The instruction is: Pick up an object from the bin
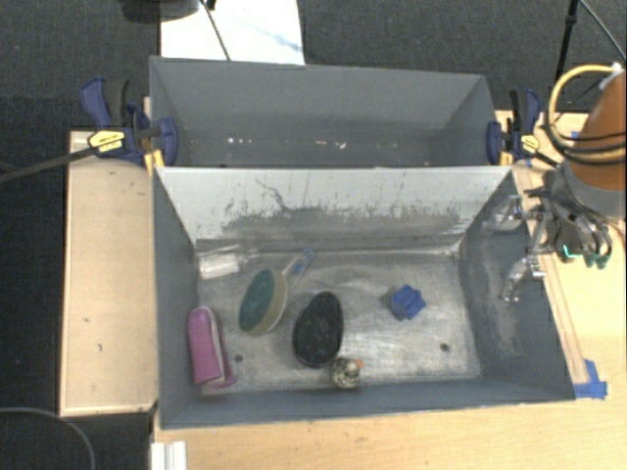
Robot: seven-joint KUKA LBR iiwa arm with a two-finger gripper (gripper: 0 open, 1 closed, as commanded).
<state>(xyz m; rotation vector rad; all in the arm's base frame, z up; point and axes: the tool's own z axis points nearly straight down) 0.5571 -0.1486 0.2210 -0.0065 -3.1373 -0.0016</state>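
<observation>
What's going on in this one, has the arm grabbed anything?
Not yet. The gripper hangs over the right sloping wall of the bin, fingers apart with nothing between them. On the floor lie a small blue block, the nearest to it, then a black oval thing, a teal round brush, a pink bottle, a clear tube and a small speckled ball.

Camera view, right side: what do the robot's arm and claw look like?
The wrist has a rounded orange cover with a yellow cable looping around it. Next comes a dark body with a small teal spot, ending in a silvery metal claw.
</observation>
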